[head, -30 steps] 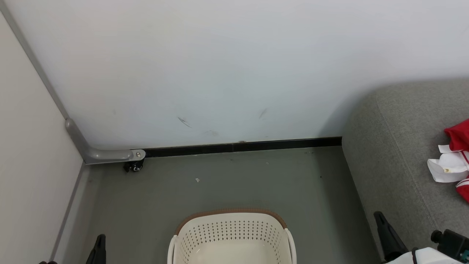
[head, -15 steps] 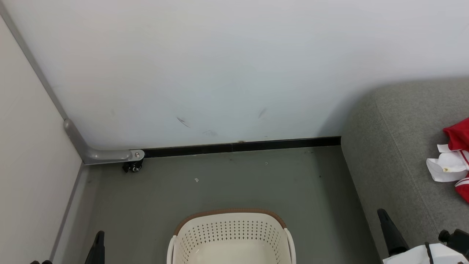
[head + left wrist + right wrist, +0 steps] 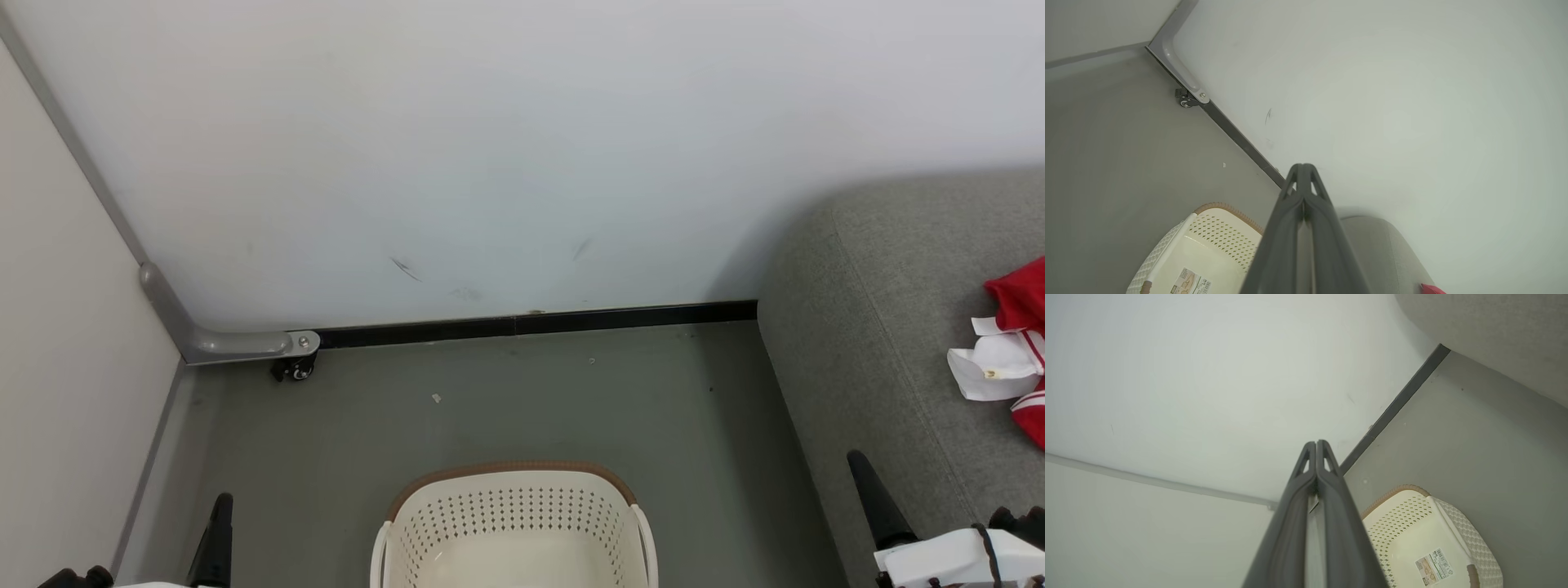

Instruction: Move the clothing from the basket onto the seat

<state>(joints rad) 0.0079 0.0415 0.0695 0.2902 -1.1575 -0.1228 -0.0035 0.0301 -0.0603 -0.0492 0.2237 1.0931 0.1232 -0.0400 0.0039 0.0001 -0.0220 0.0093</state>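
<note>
Between the two grippers, the basket [image 3: 513, 469] is sitting on the grey floor [image 3: 531, 392], with a paper label [image 3: 1433, 565] showing on its bottom. The left gripper [image 3: 1303, 169] is hanging just off the basket's left side, its fingers pressing together on nothing. The right gripper [image 3: 1316, 445] is doing likewise on the other side. Beyond the right gripper and further to its right, the red and white clothing [image 3: 1006, 359] is lying on the seat [image 3: 890, 278], well apart from the basket.

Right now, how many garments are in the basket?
0 visible. The basket holds just its paper label, though its cut-off near end could hide one. The red clothing lies on the seat.
</note>
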